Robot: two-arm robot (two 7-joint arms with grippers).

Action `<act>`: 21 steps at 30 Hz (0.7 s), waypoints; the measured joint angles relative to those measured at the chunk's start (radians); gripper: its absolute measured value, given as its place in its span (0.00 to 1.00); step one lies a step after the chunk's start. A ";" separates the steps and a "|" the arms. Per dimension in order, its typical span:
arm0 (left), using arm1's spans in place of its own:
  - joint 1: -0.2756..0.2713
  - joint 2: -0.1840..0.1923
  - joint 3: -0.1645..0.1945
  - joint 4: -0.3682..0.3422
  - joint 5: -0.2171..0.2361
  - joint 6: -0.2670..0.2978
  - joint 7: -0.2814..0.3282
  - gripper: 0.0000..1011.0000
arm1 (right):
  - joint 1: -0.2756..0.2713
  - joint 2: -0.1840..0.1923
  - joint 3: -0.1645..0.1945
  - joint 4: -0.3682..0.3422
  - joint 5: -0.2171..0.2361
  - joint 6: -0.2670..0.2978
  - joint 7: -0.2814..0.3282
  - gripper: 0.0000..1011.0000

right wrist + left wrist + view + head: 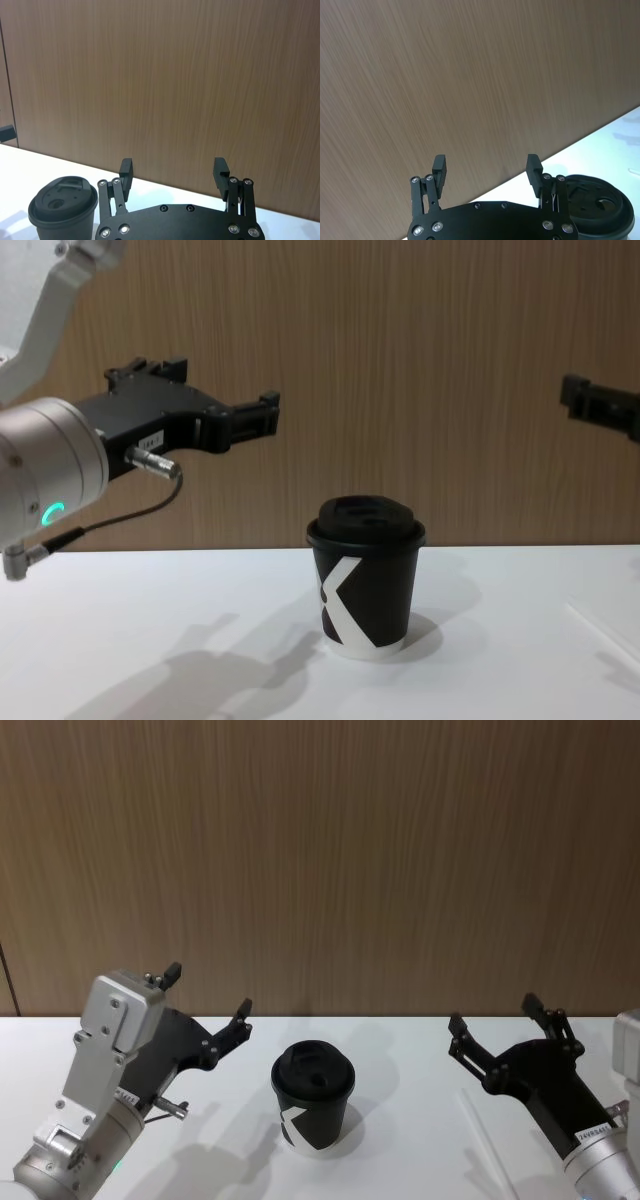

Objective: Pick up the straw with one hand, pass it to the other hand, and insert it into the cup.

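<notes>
Left gripper point(209, 990), right gripper point(493, 1013) hover w/ jaws spread, empty, either side of cup point(313, 1105). Straw point(487, 1140) lies flat on table point(400, 1050), near right. Risk: thin straw rolls, slips from pinch.

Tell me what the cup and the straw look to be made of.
The cup: likely paper, matte black wall with a printed white mark; its lid looks like moulded matte plastic. The straw: plain white, paper or plastic, cannot tell.
</notes>
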 joint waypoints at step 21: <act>0.007 0.004 -0.016 -0.030 0.009 -0.008 0.005 0.99 | 0.005 0.012 0.013 -0.029 -0.003 0.032 0.014 0.99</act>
